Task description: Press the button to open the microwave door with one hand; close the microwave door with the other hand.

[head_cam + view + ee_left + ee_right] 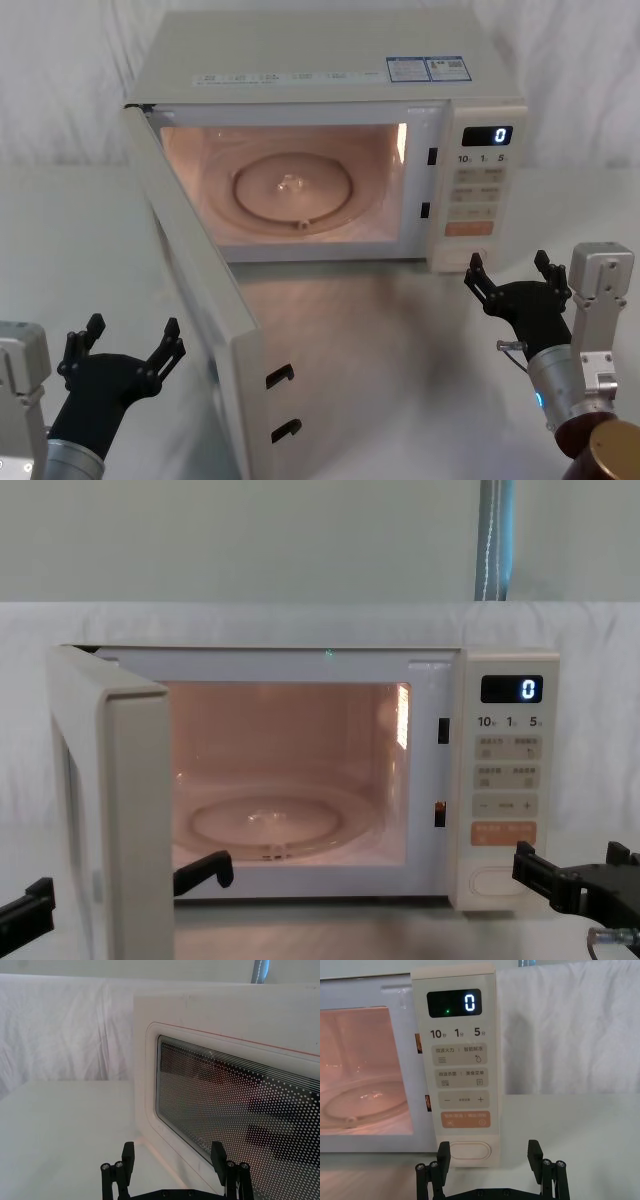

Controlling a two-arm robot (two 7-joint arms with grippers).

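The microwave door (200, 290) stands wide open, swung out to the left, and the lit cavity shows behind it. Its dark dotted window (240, 1110) faces my left gripper (133, 328), which hangs open just outside the door's outer face near the front left of the table. The button (470, 1150), a wide blank cream key, sits at the bottom of the control panel under the orange key (466, 1119). My right gripper (510, 265) is open a short way in front of the panel, level with the button (495, 880) and not touching it.
A glass turntable (292, 190) lies inside the glowing cavity. The display (454, 1003) reads 0. White cloth (250, 620) hangs behind the microwave, which stands on a pale table (400, 350). A brown rounded object (610, 450) sits at the lower right corner.
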